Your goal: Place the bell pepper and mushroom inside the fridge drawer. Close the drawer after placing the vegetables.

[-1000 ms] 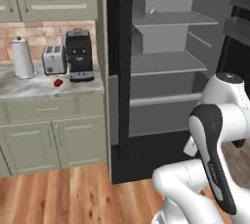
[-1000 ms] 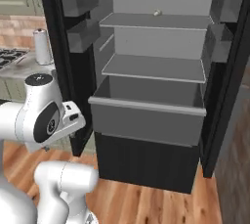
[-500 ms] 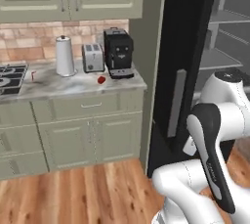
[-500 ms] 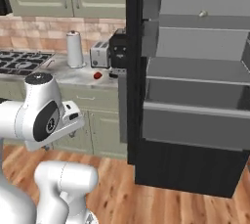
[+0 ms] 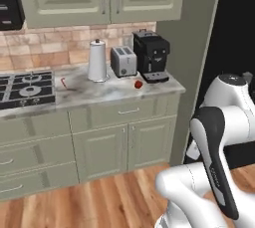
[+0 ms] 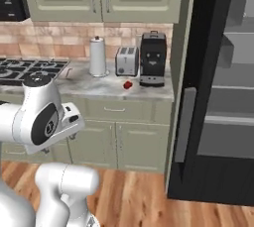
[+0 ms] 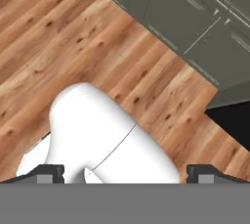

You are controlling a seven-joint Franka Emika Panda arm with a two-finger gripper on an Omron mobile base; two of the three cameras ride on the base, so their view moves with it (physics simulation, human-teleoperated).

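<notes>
The bell pepper (image 5: 138, 84) is a small glossy red thing on the marble counter, just in front of the toaster and the coffee machine; the right base view has the bell pepper (image 6: 127, 85) there too. Inside the open black fridge at the right edge, the fridge drawer (image 6: 225, 139) shows as a grey box standing out under the shelves. The mushroom is out of view. My gripper (image 7: 127, 174) is open, its fingertips (image 7: 51, 171) far apart, and it points down at the wooden floor, far from the counter.
A paper towel roll (image 5: 97, 60), a toaster (image 5: 123, 60) and a black coffee machine (image 5: 151, 55) stand along the counter's back. A gas hob (image 5: 25, 88) lies to the left. The open fridge door (image 6: 186, 122) juts out between counter and fridge.
The whole picture has swung from the open fridge to the counter, so the base has turned or driven left. The gripper has stayed open.
</notes>
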